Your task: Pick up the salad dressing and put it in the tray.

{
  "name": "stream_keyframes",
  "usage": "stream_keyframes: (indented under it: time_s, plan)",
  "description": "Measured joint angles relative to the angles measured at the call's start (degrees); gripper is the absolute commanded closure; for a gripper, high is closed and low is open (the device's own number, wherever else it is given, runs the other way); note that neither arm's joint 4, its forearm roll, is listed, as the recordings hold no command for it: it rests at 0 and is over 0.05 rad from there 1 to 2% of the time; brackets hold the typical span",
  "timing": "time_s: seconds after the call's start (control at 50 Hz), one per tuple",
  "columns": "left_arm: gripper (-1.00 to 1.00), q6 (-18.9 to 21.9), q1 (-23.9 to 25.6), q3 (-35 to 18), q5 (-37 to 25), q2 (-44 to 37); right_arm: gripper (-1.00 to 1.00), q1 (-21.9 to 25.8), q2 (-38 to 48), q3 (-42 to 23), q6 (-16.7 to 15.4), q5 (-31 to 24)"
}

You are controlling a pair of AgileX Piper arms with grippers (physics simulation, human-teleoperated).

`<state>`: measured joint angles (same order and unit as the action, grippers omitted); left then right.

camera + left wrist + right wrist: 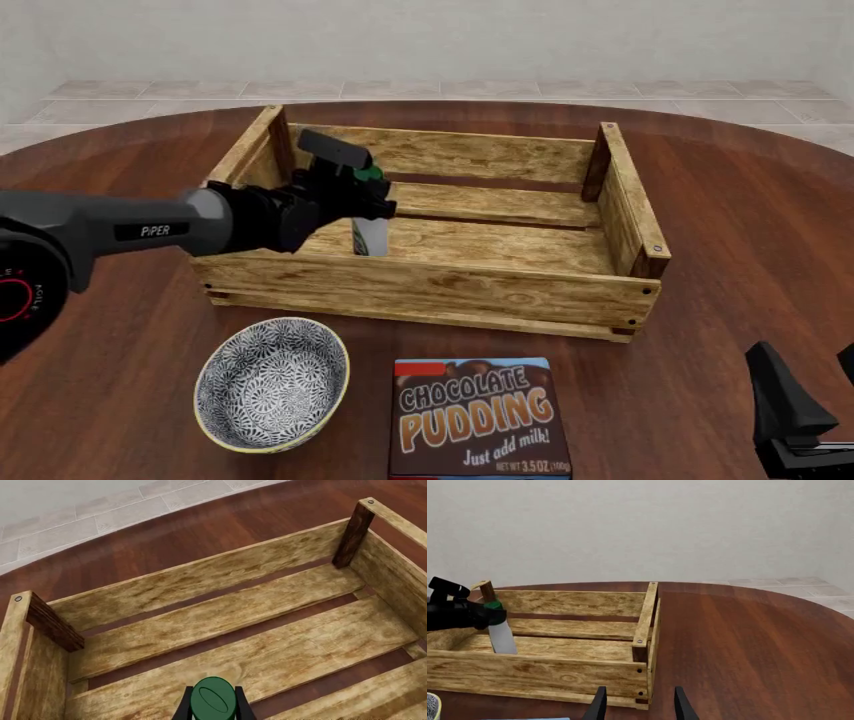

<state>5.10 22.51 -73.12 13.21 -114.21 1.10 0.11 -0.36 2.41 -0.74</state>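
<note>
The salad dressing (371, 236) is a slim white bottle with a green cap (213, 700), standing upright inside the tray (427, 290) near its left end. My left gripper (366, 192) is shut on the bottle's cap end, with dark fingers (181, 709) on either side of the cap. Whether the base touches the slats I cannot tell. From the right wrist view the bottle (501, 636) shows behind the tray's (547, 672) front wall. My right gripper (639, 705) is open near the table's front right (798, 420), apart from everything.
A patterned blue-white bowl (271, 385) sits in front of the tray's left end. A brown chocolate pudding box (477, 420) lies beside it at the front edge. The tray's floor slats (233, 610) hold nothing but the bottle. Round wooden table (747, 250).
</note>
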Motion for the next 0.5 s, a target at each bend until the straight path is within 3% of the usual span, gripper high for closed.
stream_keyframes:
  time_s: [0.5]
  plan:
    - [1.00, -0.1, 0.0, 0.4, 0.5, -0.6, -1.00, 0.1, 0.0, 0.0, -0.1, 0.0]
